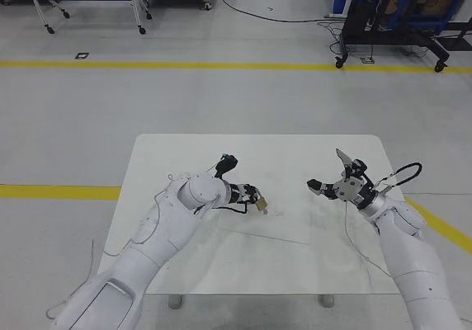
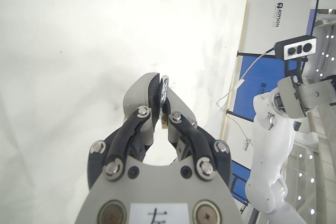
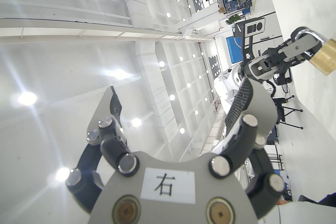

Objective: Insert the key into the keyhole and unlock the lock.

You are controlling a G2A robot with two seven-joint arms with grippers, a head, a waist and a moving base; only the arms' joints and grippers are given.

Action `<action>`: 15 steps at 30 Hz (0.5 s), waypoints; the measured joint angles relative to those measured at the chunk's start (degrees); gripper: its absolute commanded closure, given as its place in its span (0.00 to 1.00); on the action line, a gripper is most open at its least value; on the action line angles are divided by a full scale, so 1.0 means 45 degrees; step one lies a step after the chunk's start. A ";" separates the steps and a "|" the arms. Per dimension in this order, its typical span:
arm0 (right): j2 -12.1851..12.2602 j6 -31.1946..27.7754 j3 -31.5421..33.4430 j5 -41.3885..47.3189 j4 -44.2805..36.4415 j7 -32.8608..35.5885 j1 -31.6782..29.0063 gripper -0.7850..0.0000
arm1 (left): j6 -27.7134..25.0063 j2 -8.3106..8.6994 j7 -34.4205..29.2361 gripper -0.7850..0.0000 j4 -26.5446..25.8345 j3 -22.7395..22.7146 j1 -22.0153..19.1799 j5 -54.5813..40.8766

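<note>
Relation to log: the lock (image 1: 261, 204) lies to the left of the right pincer (image 1: 327, 171), across a bare stretch of the white table (image 1: 318, 256), and the two are well apart. The left pincer (image 1: 252, 198) is clamped on the lock and holds it just above the tabletop near the middle, so the left arm is the one at the lock.

Axis: the lock slants down toward the near table edge. The chrome shackle (image 3: 307, 32) sits in the grip, and the brass body (image 3: 325, 57) juts past the fingertips.

Right pincer: raised off the table, jaws wide apart, nothing between its ribbed black pads (image 3: 237, 104).

Materials: the body is a squat, smooth brass block. The shackle is a polished round bar, so you should expect it to swivel in the grip under a twist.

Open point: a thin perforated silver piece (image 2: 164, 88) is pinched at the left fingertips. You cannot tell whether it is the key's head or part of the lock. The keyhole face is also not discernible.
</note>
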 measured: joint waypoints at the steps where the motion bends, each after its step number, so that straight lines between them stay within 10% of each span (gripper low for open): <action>1: 0.0000 0.0000 0.0000 0.0000 0.0000 0.0000 0.0000 0.00 | 0.0031 -0.0028 -0.0036 0.70 0.0072 0.0108 -0.0059 0.0129; 2: 0.0000 0.0000 0.0000 0.0000 0.0000 0.0000 0.0000 0.00 | 0.0029 -0.0060 -0.0079 0.58 0.0135 0.0225 -0.0114 0.0266; 4: 0.0000 0.0000 0.0000 0.0000 0.0000 0.0000 0.0000 0.00 | -0.0020 -0.0093 -0.0129 0.00 0.0168 0.0268 -0.0124 0.0229; 15: -0.0021 -0.0399 0.0008 0.0088 -0.0279 -0.0751 -0.0205 0.00 | -0.0153 0.0336 0.0621 0.00 -0.2208 -0.1410 0.0650 -0.0576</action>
